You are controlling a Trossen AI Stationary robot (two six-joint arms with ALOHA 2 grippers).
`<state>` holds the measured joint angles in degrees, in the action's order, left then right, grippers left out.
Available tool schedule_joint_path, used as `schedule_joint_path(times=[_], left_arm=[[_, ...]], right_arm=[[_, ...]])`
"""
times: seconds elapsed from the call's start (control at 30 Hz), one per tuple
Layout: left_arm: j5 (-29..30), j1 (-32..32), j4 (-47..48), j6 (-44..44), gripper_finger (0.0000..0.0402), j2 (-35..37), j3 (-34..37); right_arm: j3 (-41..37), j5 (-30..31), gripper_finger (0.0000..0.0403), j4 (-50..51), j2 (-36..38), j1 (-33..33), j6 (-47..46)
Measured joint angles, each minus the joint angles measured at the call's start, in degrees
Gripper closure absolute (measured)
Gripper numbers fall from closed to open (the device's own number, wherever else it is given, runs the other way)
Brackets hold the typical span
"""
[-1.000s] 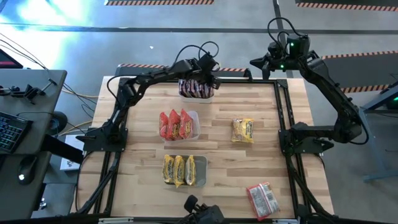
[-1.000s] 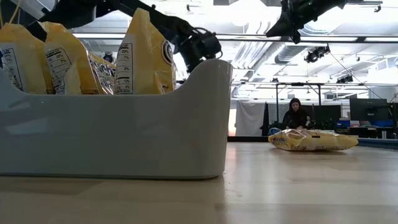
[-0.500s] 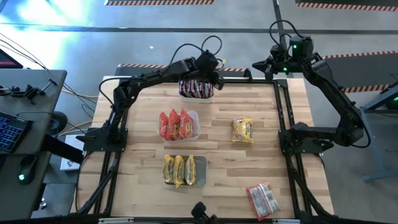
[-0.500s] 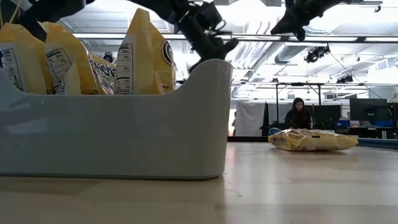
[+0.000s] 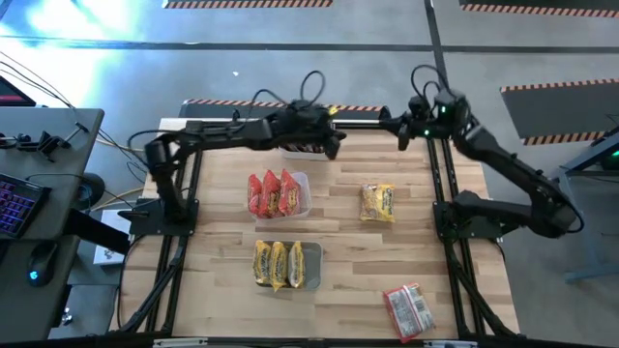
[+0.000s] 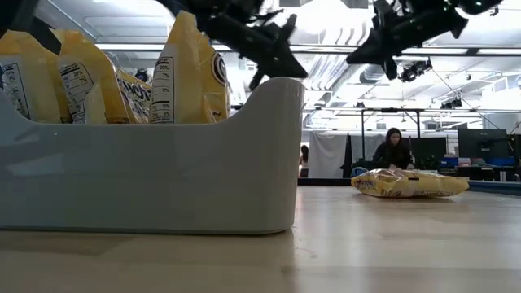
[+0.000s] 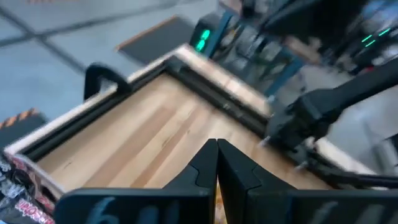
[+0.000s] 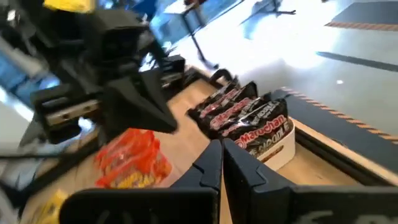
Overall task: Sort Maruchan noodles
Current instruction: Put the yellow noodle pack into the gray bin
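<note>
Packets [image 5: 275,194] in tubs [image 5: 304,196], two loose

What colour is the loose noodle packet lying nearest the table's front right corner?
Red, seen best in the high view: the loose packet.

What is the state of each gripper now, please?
Left gripper: closed, holding nothing, above the table's far edge.
Right gripper: closed, holding nothing, near the far right corner.

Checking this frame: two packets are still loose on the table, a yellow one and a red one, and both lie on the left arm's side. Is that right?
Not quite. The loose yellow packet and the loose red packet both lie on the right arm's side of the table, not the left's. The high view shows it. The rest stands: two packets are still loose.
</note>
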<state>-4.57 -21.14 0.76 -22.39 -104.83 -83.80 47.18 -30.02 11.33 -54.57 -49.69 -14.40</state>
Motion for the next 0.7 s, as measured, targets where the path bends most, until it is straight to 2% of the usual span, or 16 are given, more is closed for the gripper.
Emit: schedule_joint_path(times=[0.07,0.17,0.33,0.53,0.6,0.7], left_arm=[[-1.45,-0.71,-5.81,-0.20,0.0401,3.59,6.24],[-5.13,-2.32,-15.63,-3.30,0.0401,8.58,14.98],[-11.16,-4.79,-23.30,-7.15,0.0401,15.08,26.41],[-18.07,-6.78,-23.61,-7.08,0.0401,19.75,32.35],[-21.04,-7.14,-23.59,-7.07,0.0401,20.52,32.70],[-23.69,-7.14,-23.87,-6.15,0.0401,21.33,32.70]], right_arm=[[-3.45,5.56,0.0403,-2.54,2.50,2.95,-4.82],[-6.54,13.01,0.0403,-1.28,5.74,8.20,-10.72],[-7.58,22.69,0.0403,12.10,8.98,18.50,-20.59],[-7.79,29.11,0.0400,30.13,8.89,32.25,-42.05],[-7.79,30.11,0.0386,33.46,8.00,36.80,-48.94],[-7.79,31.35,0.0345,36.92,5.61,42.87,-57.83]])
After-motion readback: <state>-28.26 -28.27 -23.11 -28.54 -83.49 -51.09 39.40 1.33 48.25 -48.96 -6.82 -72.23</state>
